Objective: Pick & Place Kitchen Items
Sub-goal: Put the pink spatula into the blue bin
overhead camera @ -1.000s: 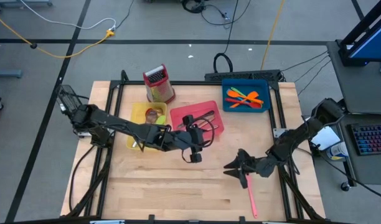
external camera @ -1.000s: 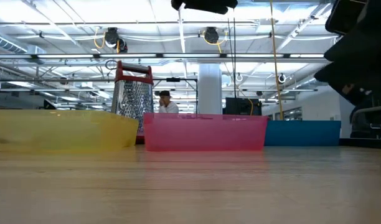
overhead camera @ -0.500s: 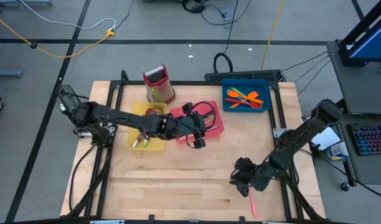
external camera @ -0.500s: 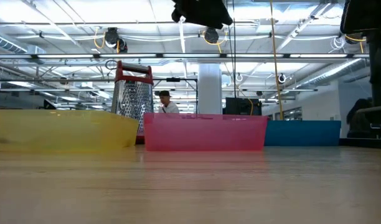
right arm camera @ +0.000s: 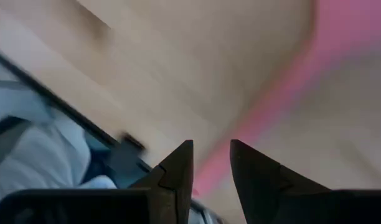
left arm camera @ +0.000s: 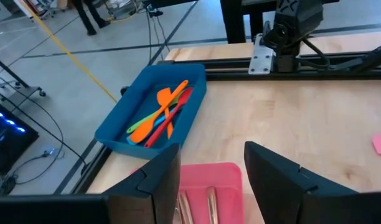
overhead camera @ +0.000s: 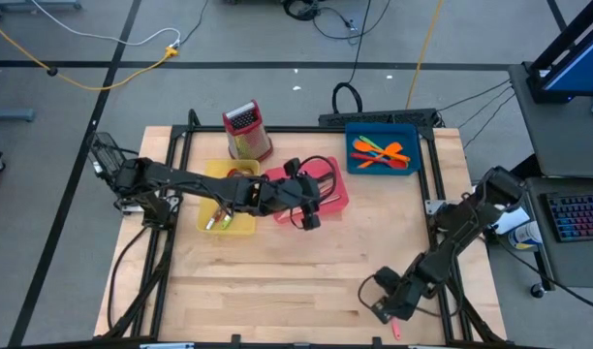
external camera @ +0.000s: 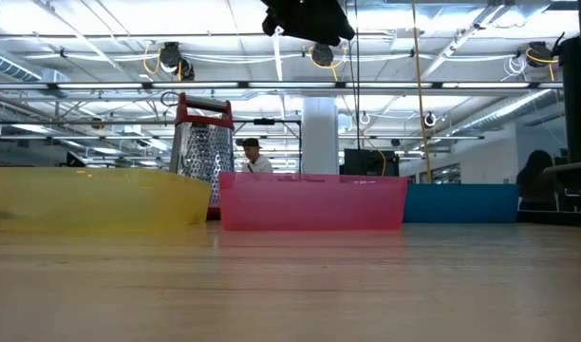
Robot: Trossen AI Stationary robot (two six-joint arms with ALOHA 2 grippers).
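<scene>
Down at the near edge of the desk (overhead camera: pixel 277 291), the right tool (overhead camera: pixel 386 308) hung low over the pink utensil (overhead camera: pixel 395 329), of which only a short end showed past the tool in the high view. In the right wrist view the two dark fingers (right arm camera: pixel 178 167) stood a little apart with a narrow gap between them, and the pink utensil (right arm camera: pixel 265 106) ran as a blurred streak from just ahead of the tips out across the wood; whether the tips touched it could not be told, but its end showed in the gap between them. The left tool (overhead camera: pixel 306 215) hovered at the front of the pink tray (overhead camera: pixel 337 199), its fingers (left arm camera: pixel 158 177) spread apart and empty, with copper-coloured cutlery (left arm camera: pixel 194 208) lying in that tray directly under it. Orange, red and green spatulas (overhead camera: pixel 382 152) lay together in the blue tray (overhead camera: pixel 411 130) at the far right corner of the desk, well apart from both tools. A yellow tray (overhead camera: pixel 215 178) sat just left of the pink one, and a red-topped box grater (overhead camera: pixel 245 132) stood upright behind them. In the low view a person (external camera: pixel 253 156) showed far off in the room.
</scene>
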